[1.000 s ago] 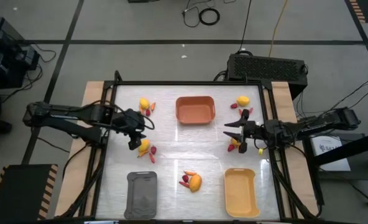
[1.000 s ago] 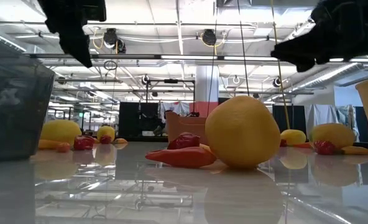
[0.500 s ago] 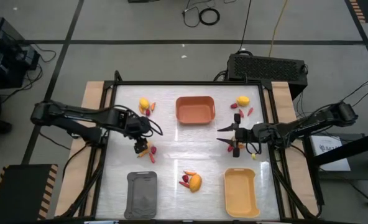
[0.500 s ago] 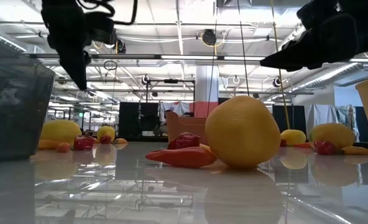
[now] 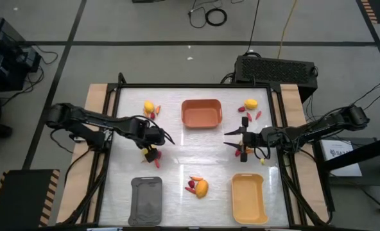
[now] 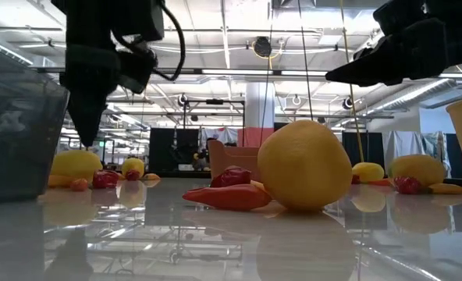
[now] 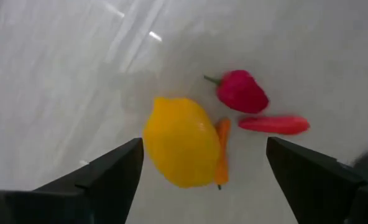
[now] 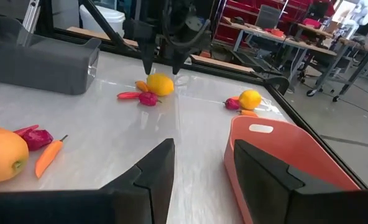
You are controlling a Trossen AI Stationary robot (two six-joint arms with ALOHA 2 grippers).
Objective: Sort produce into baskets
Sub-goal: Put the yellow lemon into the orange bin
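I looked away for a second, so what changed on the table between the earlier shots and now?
The left gripper spread its fingers wide and moved over the lemon, not gripping it. The right gripper moved only a little, empty. Produce and baskets stayed put.

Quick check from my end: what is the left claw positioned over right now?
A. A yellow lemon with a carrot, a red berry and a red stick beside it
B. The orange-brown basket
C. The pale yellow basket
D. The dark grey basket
A: the left wrist view shows the open left claw hanging over the lemon, with the carrot, the red berry and the red stick close by.
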